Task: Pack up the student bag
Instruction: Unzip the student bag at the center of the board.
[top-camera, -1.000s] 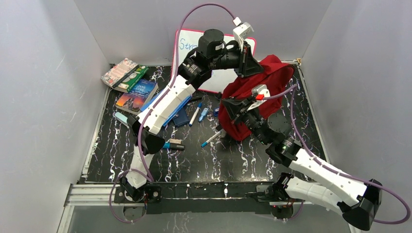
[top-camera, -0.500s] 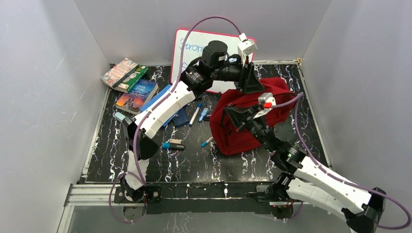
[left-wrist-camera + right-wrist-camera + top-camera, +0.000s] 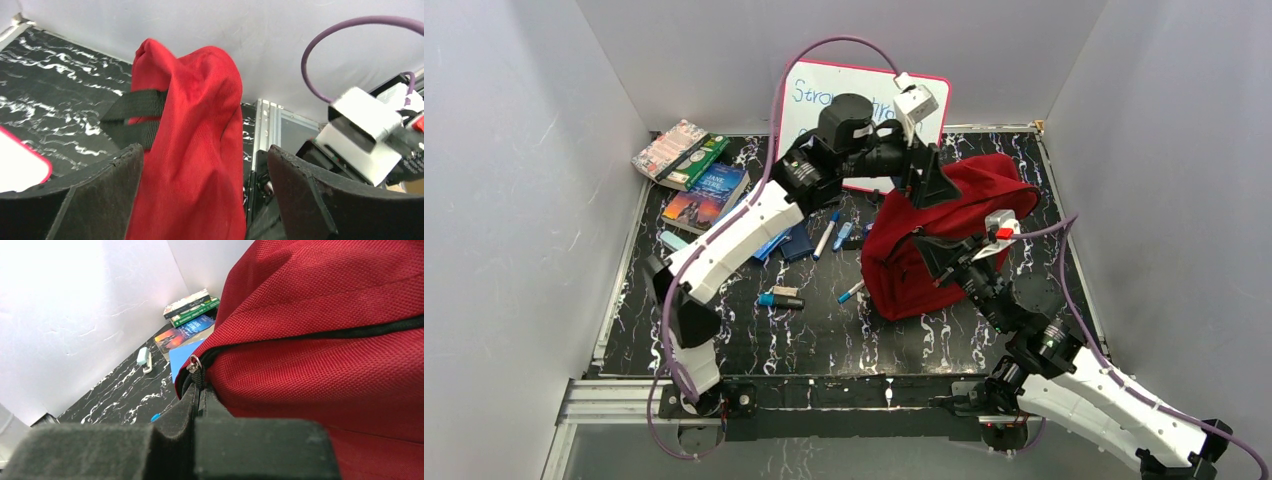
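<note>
One grip has changed: the left gripper (image 3: 927,183) has released the student bag (image 3: 904,275), jaws now wide (fabric loose between them). The right gripper (image 3: 198,395) stays clamped on the zipper pull (image 3: 194,366). The bag slumps right-rear on the table (image 3: 824,330), so unzipping is probably next.

Marbled table (image 3: 824,335) holds red bag (image 3: 924,270), books (image 3: 704,195), pens (image 3: 827,234).

Near table (image 3: 824,340) strip passable; pens (image 3: 826,238), books (image 3: 707,195) crowd left; student bag (image 3: 919,275) blocks right.

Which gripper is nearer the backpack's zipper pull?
Right. The right gripper is shut on the zipper pull; the left gripper is open, straddling the red backpack's top, away from the pull.
</note>
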`<act>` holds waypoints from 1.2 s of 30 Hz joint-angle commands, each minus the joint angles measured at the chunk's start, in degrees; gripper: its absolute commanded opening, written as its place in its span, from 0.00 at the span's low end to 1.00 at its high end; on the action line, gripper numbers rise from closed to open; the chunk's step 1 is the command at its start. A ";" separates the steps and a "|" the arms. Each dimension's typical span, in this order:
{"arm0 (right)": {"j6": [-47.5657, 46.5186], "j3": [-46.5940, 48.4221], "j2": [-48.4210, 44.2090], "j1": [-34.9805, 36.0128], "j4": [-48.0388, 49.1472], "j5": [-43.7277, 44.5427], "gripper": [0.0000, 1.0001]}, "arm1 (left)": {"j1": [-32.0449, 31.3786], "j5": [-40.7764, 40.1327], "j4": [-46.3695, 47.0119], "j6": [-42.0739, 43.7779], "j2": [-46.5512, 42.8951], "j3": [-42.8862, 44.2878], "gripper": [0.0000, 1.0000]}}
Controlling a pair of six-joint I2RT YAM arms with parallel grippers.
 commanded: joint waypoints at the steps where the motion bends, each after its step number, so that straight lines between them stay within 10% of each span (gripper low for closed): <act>1: 0.20 0.35 -2.01 0.05 -1.31 3.43 0.00 | -0.12 -6.45 2.07 3.32 -10.45 -5.21 0.92; 16: 0.21 1.73 -2.31 0.01 -2.91 3.90 0.00 | -5.67 -12.69 19.92 14.88 -38.86 -49.49 0.83; 26: 0.89 1.71 -2.69 0.09 -3.23 4.10 0.00 | -16.08 -36.66 24.08 26.48 -36.00 -52.43 0.72; 36: 0.71 2.29 -3.52 0.10 -4.42 4.26 0.00 | -16.73 -41.15 25.00 30.67 -32.25 -51.33 0.53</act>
